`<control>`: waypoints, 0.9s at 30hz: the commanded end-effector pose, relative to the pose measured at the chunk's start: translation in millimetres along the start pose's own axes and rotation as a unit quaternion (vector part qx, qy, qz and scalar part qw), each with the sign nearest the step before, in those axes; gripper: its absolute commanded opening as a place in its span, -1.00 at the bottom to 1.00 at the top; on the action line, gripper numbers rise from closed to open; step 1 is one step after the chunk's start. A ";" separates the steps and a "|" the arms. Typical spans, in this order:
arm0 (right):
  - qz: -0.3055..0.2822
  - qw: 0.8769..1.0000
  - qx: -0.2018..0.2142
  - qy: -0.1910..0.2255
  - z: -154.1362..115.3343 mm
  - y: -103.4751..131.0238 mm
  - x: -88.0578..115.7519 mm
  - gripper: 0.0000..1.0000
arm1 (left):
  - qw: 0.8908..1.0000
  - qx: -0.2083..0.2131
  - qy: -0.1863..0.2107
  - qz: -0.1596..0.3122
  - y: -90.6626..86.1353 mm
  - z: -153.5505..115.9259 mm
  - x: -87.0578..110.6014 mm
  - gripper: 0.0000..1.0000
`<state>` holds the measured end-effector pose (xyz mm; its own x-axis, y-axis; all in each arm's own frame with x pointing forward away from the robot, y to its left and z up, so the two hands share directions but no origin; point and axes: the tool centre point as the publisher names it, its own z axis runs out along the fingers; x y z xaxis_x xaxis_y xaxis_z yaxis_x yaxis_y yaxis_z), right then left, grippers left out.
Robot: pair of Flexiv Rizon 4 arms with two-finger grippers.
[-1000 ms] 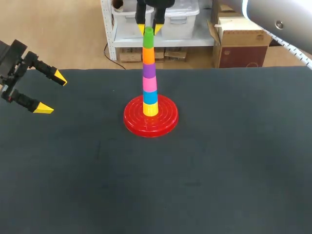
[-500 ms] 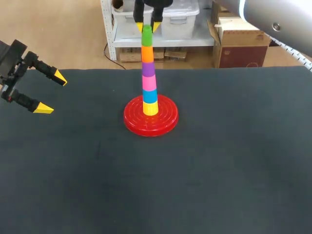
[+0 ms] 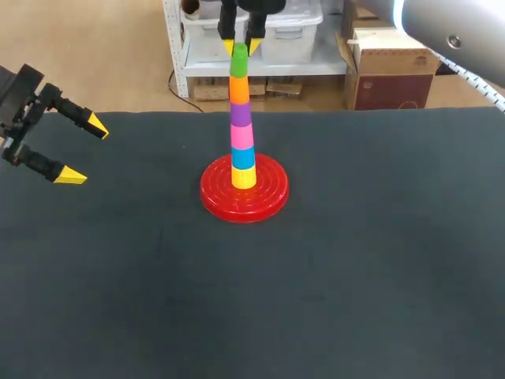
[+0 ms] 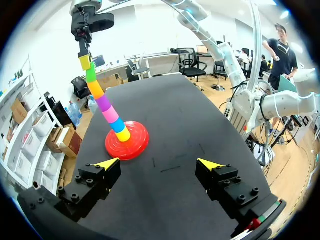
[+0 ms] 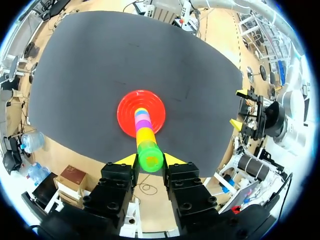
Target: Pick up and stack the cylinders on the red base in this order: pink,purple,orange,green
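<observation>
A tower stands on the red base: yellow, blue, pink, purple, orange, with the green cylinder on top. My right gripper comes straight down over the tower, and its yellow tips touch both sides of the green cylinder, so it is shut on it. In the right wrist view the base lies directly below that gripper. My left gripper hovers at the table's left edge, open with nothing in it, and the tower stands well ahead of this gripper.
The black table top spreads around the base on all sides. Nothing else lies on it.
Half a second ago the right gripper and the tower's top leaned slightly left; now both are back where they stood a second ago. The left arm has not moved.
</observation>
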<state>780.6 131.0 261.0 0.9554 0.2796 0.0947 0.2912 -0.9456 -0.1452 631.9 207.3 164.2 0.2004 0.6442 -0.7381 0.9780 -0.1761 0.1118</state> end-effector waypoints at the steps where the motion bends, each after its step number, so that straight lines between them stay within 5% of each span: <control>1: -0.011 0.975 -0.005 -0.222 8.3 0.0 4.8 -1.00 | 1.000 -0.001 0.000 0.001 -0.3 0.3 1.1 1.00; 6: -0.020 0.971 -0.008 -0.238 9.6 0.8 3.6 -1.00 | 1.000 -0.001 0.000 0.001 -0.3 0.3 1.1 1.00; 15: -0.014 0.980 0.010 -0.196 5.5 1.1 5.6 -1.00 | 1.000 -0.001 0.000 0.001 -0.3 0.3 1.1 1.00; 27: -0.012 0.981 0.005 -0.195 5.3 1.3 5.1 -1.00 | 1.000 -0.001 0.000 0.001 -0.3 0.3 1.1 1.00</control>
<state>779.0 129.1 261.3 0.9494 0.3010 0.0897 0.3120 -0.9368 -0.1583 631.9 207.2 164.2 0.2004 0.6442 -0.7381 0.9780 -0.1761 0.1118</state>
